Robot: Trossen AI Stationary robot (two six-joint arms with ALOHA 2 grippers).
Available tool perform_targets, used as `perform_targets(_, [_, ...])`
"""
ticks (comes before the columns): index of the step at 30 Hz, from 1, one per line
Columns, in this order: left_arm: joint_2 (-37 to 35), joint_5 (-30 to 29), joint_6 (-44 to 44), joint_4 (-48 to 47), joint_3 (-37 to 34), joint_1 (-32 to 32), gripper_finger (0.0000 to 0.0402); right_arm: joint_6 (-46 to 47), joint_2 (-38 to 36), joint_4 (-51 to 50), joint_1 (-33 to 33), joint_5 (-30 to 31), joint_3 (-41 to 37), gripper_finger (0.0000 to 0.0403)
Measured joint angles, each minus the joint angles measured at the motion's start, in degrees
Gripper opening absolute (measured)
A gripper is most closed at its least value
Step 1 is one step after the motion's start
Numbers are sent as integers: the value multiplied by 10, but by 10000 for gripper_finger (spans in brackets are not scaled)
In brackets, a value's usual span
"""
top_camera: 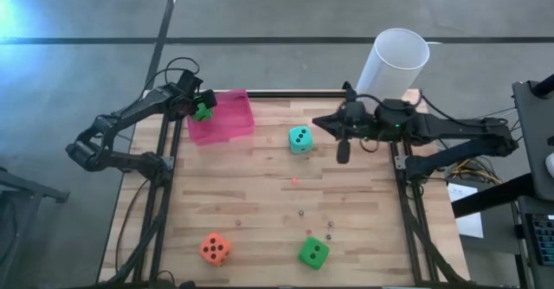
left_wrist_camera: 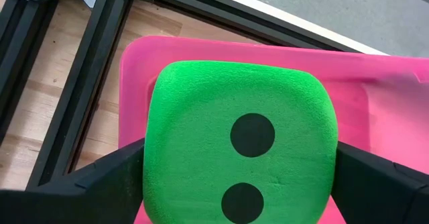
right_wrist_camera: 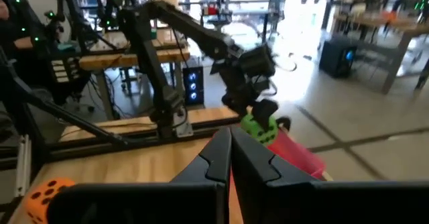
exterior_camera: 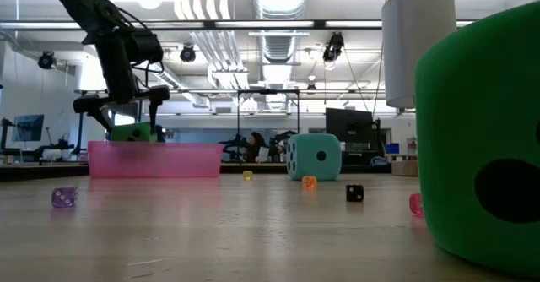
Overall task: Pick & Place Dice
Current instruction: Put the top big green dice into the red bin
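A bright green die (left_wrist_camera: 238, 150) sits at the left end of the pink tray (top_camera: 232, 120), its underside hidden by the tray's wall (exterior_camera: 169, 159). My left gripper (left_wrist_camera: 239, 184) stands open over it, one finger on each side. My right gripper (top_camera: 317, 122) is shut on nothing and points level toward the table's left, above and just right of the teal die (top_camera: 300, 138). The orange die (top_camera: 215, 248) and a second green die (top_camera: 313, 253) rest on the table near its front edge. My left gripper's fingers (left_wrist_camera: 107, 184) lie close along two opposite sides of the green die (left_wrist_camera: 151, 170), slanting down from above. The die's sides show no dent, and I cannot tell whether the fingers touch it.
A tall white cylinder (top_camera: 394, 64) stands at the back right corner. Several tiny beads and small dice (top_camera: 301, 212) lie scattered on the wooden table between the teal die and the front edge. Black frame rails (top_camera: 164, 202) run along the table's left and right sides.
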Motion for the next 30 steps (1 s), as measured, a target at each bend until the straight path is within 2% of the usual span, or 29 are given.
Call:
perform_targets(4, [0,0,-7,2,0,0,396,32,51,0,0,-1,18,8])
perform_targets(14, [0,3,-9,0,0,0,395,-18,212,49,-21,-2,93,8])
perform_targets(17, [0,20,-11,0,0,0,396,-26,258,76,-36,-2,120,8])
perform_targets(20, [0,36,-10,0,0,0,399,-41,304,145,-51,-7,132,8])
perform_targets(23, [0,37,-11,-1,0,0,397,-29,355,222,-72,-64,140,8])
perform_targets(26, [0,37,-11,-1,0,0,396,-7,411,247,-88,-131,168,8])
perform_targets(30, [0,37,-11,0,0,0,398,-42,483,239,-89,-138,240,8])
